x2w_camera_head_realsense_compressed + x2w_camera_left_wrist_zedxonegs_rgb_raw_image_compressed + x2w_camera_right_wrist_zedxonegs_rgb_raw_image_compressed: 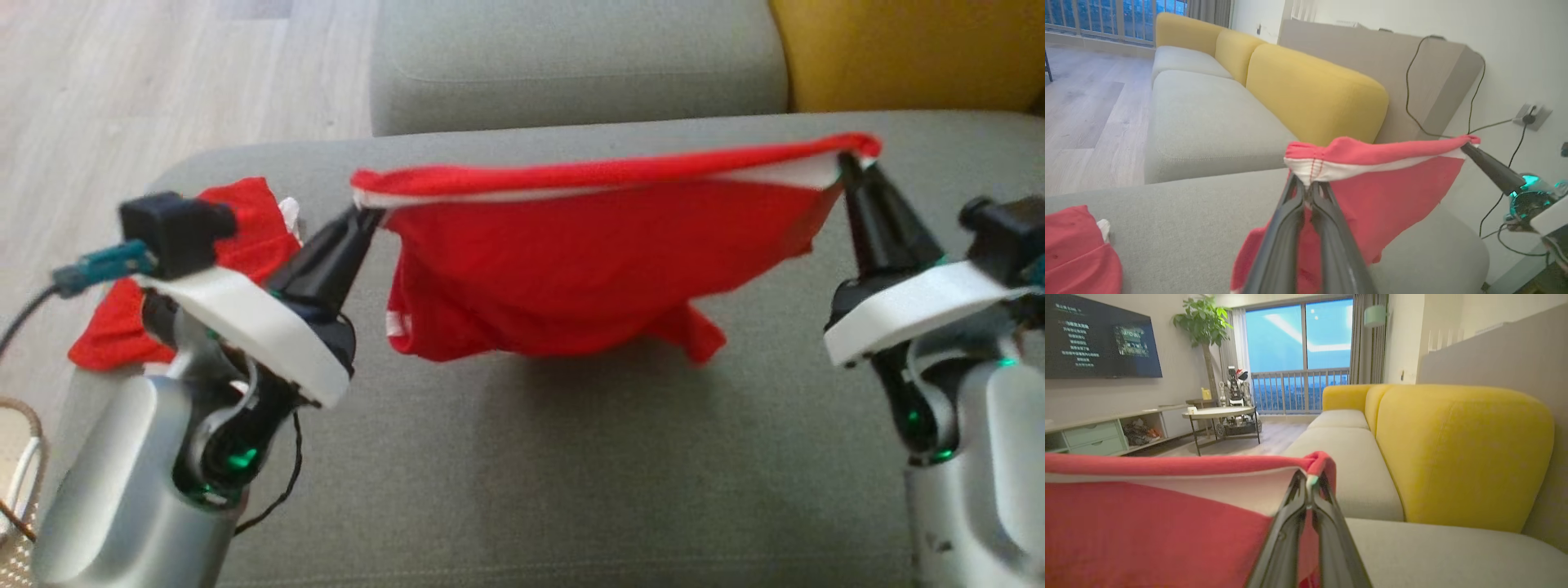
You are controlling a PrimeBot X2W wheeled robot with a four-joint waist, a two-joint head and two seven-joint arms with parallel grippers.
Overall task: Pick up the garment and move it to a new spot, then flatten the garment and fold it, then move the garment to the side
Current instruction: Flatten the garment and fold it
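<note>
A red garment (588,269) with a white band along its top edge hangs stretched between my two grippers above the grey sofa seat (571,457). My left gripper (369,214) is shut on its left corner. My right gripper (845,159) is shut on its right corner. In the left wrist view my left gripper (1308,188) pinches the white band, the red garment (1372,196) sags below, and the right gripper's dark tip (1468,148) holds the far corner. In the right wrist view my right gripper (1308,486) clamps the red garment (1147,531) at its edge.
A second red cloth (245,237) lies on the sofa's left end behind my left arm. Yellow back cushions (906,53) stand at the far right. Wooden floor (122,82) lies left of the sofa. A basket edge (24,490) is at the lower left.
</note>
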